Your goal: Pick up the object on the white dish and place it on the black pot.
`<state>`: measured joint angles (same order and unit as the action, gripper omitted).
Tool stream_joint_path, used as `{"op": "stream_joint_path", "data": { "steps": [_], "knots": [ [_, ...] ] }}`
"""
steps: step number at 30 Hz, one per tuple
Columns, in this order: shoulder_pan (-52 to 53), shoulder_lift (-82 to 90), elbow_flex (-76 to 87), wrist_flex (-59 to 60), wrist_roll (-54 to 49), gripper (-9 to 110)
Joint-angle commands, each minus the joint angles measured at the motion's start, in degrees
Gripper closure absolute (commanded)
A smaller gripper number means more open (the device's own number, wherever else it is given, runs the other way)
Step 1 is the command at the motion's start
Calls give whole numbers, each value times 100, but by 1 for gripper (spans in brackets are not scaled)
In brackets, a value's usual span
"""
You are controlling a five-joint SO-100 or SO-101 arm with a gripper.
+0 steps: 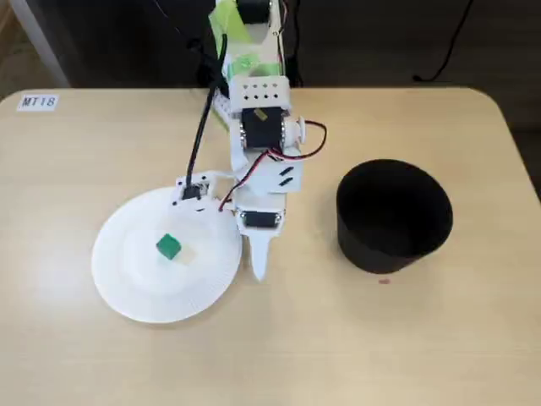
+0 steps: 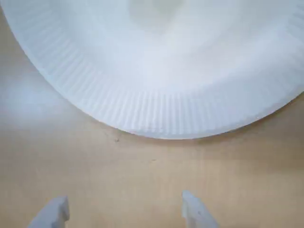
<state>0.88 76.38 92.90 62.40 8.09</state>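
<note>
The object, a small green cube, lies near the middle of the white dish in the fixed view. My gripper points down at the table just off the dish's right rim, nothing between its fingers. The wrist view has the two white fingertips apart at the bottom edge, with bare table between them, so the gripper is open. The ribbed rim of the dish fills the top of that view; the cube is out of its sight. The black pot stands to the right of the arm.
The white arm with black and red cables reaches in from the table's back edge. A small label is stuck at the back left corner. Light wooden tabletop lies in front of dish and pot.
</note>
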Motion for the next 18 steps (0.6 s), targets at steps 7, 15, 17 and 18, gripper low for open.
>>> {"op": "stream_joint_path", "data": {
  "steps": [7, 15, 17, 18],
  "knots": [
    [650, 352, -26, -9, 132, 71],
    [1406, 325, -88, -88, 202, 71],
    [1573, 308, -88, -105, 272, 72],
    [1652, 299, -88, -114, 316, 72]
  ]
}}
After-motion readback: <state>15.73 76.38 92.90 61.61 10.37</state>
